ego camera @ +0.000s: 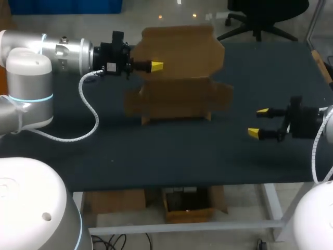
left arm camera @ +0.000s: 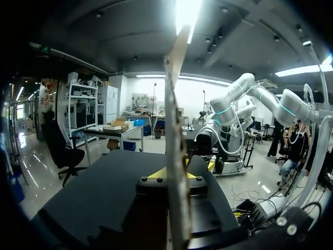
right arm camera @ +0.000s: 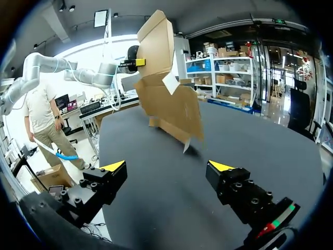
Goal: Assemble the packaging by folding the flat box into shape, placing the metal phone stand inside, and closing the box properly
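Observation:
A brown cardboard box (ego camera: 177, 83) stands partly folded at the middle of the black table, its lid panel upright and its side flaps spread. My left gripper (ego camera: 156, 66) is shut on the left edge of the upright lid. In the left wrist view the cardboard (left arm camera: 176, 130) runs edge-on between the fingers of the left gripper (left arm camera: 179, 174). My right gripper (ego camera: 258, 123) is open to the right of the box and touches nothing. In the right wrist view the right gripper (right arm camera: 167, 166) is low over the table, with the box (right arm camera: 169, 101) well ahead of it. No metal phone stand is in view.
The black tabletop (ego camera: 171, 156) stretches from the box to the front edge. A white coiled cable (ego camera: 88, 112) from my left arm hangs in a loop over the table left of the box.

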